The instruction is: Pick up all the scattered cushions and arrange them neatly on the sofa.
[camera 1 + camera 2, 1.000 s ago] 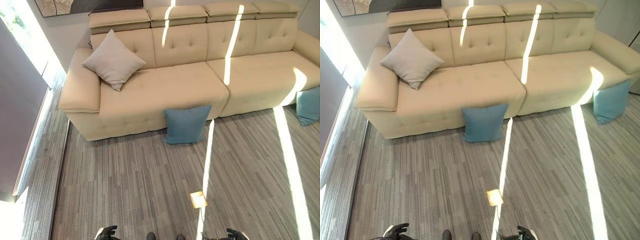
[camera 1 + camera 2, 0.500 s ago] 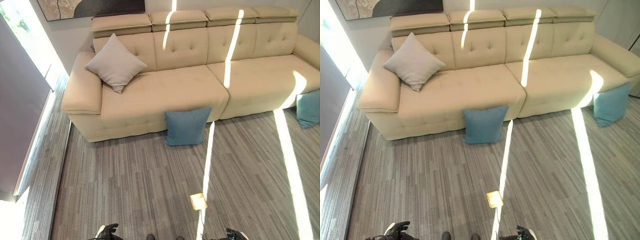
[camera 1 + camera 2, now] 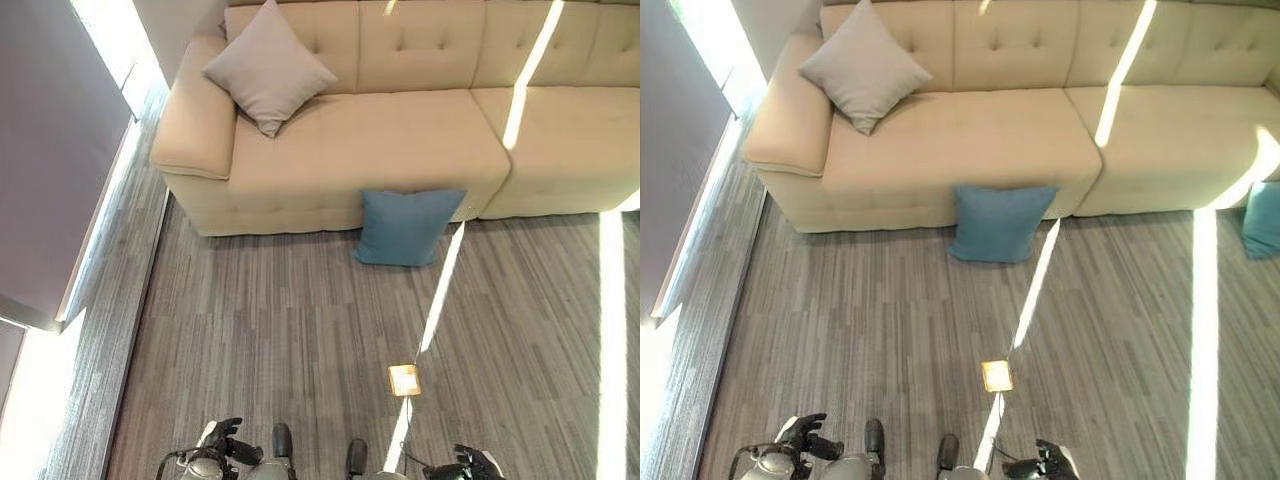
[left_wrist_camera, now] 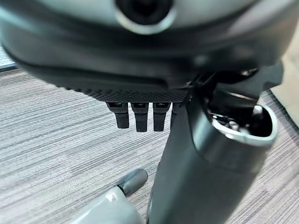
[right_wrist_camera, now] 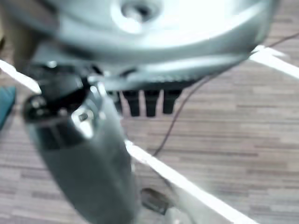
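A cream sofa (image 3: pixel 420 140) spans the top of the head views, from ten o'clock to two o'clock. At its left end, around eleven o'clock, a grey cushion (image 3: pixel 268 66) leans on one corner against the backrest beside the armrest. Near twelve o'clock a blue cushion (image 3: pixel 405 226) stands on the grey striped floor (image 3: pixel 270 330), propped against the sofa front. At three o'clock, part of a second blue cushion (image 3: pixel 1262 220) shows at the frame edge on the floor. The left hand (image 3: pixel 222 440) hangs low at seven o'clock, the right hand (image 3: pixel 476 464) at five o'clock; both have relaxed, straight fingers (image 4: pixel 136 116) holding nothing.
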Motion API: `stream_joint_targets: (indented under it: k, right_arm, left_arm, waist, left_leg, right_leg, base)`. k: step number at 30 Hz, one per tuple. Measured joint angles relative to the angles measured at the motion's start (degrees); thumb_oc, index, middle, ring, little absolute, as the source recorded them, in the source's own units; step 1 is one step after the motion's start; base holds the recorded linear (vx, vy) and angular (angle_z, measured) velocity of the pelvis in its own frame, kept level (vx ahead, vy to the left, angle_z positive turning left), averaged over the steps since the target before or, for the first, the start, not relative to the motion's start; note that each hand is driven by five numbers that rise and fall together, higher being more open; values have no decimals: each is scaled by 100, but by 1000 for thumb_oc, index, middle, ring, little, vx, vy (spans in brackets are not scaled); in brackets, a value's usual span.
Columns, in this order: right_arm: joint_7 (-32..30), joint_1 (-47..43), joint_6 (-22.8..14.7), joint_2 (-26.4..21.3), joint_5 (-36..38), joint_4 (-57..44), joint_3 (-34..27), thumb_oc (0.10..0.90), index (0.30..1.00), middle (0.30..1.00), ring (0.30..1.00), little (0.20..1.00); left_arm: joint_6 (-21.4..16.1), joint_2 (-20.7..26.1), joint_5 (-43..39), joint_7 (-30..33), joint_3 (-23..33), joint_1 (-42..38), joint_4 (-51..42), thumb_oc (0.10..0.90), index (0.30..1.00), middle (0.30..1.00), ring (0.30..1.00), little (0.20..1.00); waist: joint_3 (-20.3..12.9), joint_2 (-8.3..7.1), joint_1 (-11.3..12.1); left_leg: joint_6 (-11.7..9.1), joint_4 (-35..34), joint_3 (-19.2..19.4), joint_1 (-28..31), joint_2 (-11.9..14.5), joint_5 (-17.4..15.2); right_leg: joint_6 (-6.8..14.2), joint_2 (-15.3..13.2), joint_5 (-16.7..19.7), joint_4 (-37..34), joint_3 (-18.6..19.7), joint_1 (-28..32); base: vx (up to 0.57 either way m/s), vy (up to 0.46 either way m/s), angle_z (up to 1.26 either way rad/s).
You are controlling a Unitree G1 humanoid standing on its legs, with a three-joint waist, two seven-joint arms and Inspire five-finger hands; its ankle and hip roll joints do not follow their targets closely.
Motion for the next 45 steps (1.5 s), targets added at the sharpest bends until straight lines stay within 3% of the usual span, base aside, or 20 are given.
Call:
stream_joint_targets:
  k: [7,13,16,19,20,21,22,23,24,26,28,29,32,34,36,37,38,40,42,45]
  right_arm:
    - [17,-109,23,43,-245,-87,107,800,900,900,900,900]
    - [19,-263,22,56,-307,-391,232,800,900,900,900,900]
    - [19,-140,23,157,-311,-419,337,800,900,900,900,900]
    - [20,-149,19,191,-311,-444,337,800,900,900,900,900]
    - [20,-120,26,197,-311,-410,338,800,900,900,900,900]
    - [20,-117,28,198,-311,-405,338,800,900,900,900,900]
    - [21,79,67,214,-312,-393,334,800,900,900,900,900]
    - [21,134,72,210,-312,-390,333,800,900,900,900,900]
    - [22,224,73,174,-311,-389,332,800,900,900,900,900]
    - [29,208,72,165,-310,-394,318,800,900,900,900,900]
    - [33,206,64,150,-309,-394,318,800,900,900,900,900]
    - [33,167,56,148,-305,-393,296,800,900,900,900,900]
    - [25,-32,12,119,-260,-386,308,800,900,900,900,900]
    - [25,-105,14,122,-216,-386,330,800,900,900,900,900]
    - [23,-178,18,147,-195,-381,332,800,900,900,900,900]
    - [22,-181,16,148,-185,-381,335,800,900,900,900,900]
    - [20,-194,17,140,-185,-350,329,800,900,900,900,900]
    - [19,-147,32,130,-185,-167,329,800,900,900,900,900]
    - [16,-100,31,82,-187,-169,325,800,900,900,900,900]
    - [14,19,34,2,-192,-165,317,800,900,900,900,900]
  left_arm:
    - [2,44,0,1,58,45,-58,800,900,900,900,900]
    - [7,93,-3,1,157,3,-7,800,900,900,900,900]
    - [9,203,-3,14,167,14,19,800,900,900,900,900]
    - [102,190,-3,51,169,9,234,800,900,900,900,900]
    - [110,169,-3,51,180,28,299,800,900,900,900,900]
    - [110,170,-3,51,180,30,304,800,900,900,900,900]
    - [107,148,-4,47,172,138,340,800,900,900,900,900]
    - [108,130,-4,46,170,184,338,800,900,900,900,900]
    - [105,57,-3,44,168,253,331,800,900,900,900,900]
    - [106,-2,-1,25,192,279,386,800,900,900,900,900]
    - [93,0,-1,-22,198,229,399,800,900,900,900,900]
    - [77,9,-2,-35,205,169,390,800,900,900,900,900]
    - [35,-6,-57,-32,361,-35,307,800,900,900,900,900]
    - [35,-10,-54,-39,376,-145,223,800,900,900,900,900]
    - [34,-13,-54,-43,374,-199,180,800,900,900,900,900]
    - [34,-12,-50,-45,372,-219,177,800,900,900,900,900]
    - [34,-15,-51,-45,373,-253,157,800,900,900,900,900]
    - [32,-23,-50,-46,373,-269,130,800,900,900,900,900]
    - [-22,-30,-49,-46,364,-257,87,800,900,900,900,900]
    - [-20,-68,-49,-45,378,-138,141,800,900,900,900,900]
  waist:
    - [-32,-37,57]
    - [-29,-56,23]
    - [-54,-190,11]
    - [-10,-232,-140]
    - [-14,-258,-172]
    - [-13,-261,-173]
    - [-39,-370,-252]
    - [-48,-361,-269]
    - [-82,-210,-263]
    - [-105,-50,-289]
    - [-122,-102,-283]
    - [-126,-194,-279]
    - [-94,-350,-105]
    - [-65,-411,-97]
    - [-29,-479,-66]
    - [-16,-505,-44]
    - [8,-493,-18]
    - [91,-444,35]
    - [118,-326,42]
    - [17,-92,30]
  left_leg:
    - [289,-172,41,249,-320,-156]
    - [604,-317,-167,614,-321,-373]
    - [684,-404,-356,684,-373,-371]
    - [716,-404,-608,786,-340,-494]
    - [646,-405,-685,860,-340,-547]
    - [641,-406,-692,868,-341,-550]
    - [443,-407,-926,1107,-437,-704]
    - [385,-407,-979,1158,-421,-750]
    - [283,-409,-1030,1287,-293,-820]
    - [5,-150,-1139,1265,-21,-977]
    - [-231,446,-1124,1181,-10,-1092]
    - [-393,1082,-1079,902,-64,-1181]
    - [-615,3058,-857,-62,-111,-1181]
    - [-632,3484,-595,-426,-33,-1197]
    - [-561,3038,-293,-583,-2,-1198]
    - [-510,2329,-168,-584,-19,-1147]
    - [-388,1690,-93,-645,-8,-953]
    - [-408,540,12,-633,2,-358]
    - [-486,409,29,-747,45,-87]
    - [-339,213,26,-571,78,128]
  right_leg:
    - [402,-323,-250,573,204,-132]
    - [639,-534,-828,2966,426,-1088]
    - [593,-394,-915,2506,501,-1354]
    - [478,-128,-456,1568,545,-1724]
    - [567,-64,-196,1242,669,-1758]
    - [572,-63,-169,1209,674,-1757]
    - [457,-151,459,894,664,-1645]
    - [358,-134,678,868,661,-1557]
    - [198,29,613,763,629,-1412]
    - [143,247,642,418,467,-1036]
    - [-55,282,696,166,334,-691]
    - [-101,233,653,78,335,-589]
    - [-414,149,588,-89,357,-425]
    - [-580,130,452,-97,359,-294]
    - [-602,102,359,-138,359,-226]
    - [-597,97,324,-138,349,-212]
    - [-573,117,288,-142,329,-181]
    - [-508,183,176,-142,261,-3]
    - [-491,249,83,-142,238,135]
    - [-294,324,-137,-102,421,384]
  base:
    - [154,181,-4]
    - [192,84,11]
    - [214,-6,34]
    - [276,-31,39]
    - [250,-56,38]
    - [251,-78,65]
    - [236,-88,59]
    - [248,-100,62]
    - [264,-123,18]
    - [236,-147,22]
    - [127,-163,36]
    - [96,-160,20]
    - [150,-126,-6]
    - [246,-41,13]
    - [298,31,11]
    - [429,93,6]
    - [322,76,6]
    - [226,64,4]
    - [317,121,-6]
    - [367,171,-37]
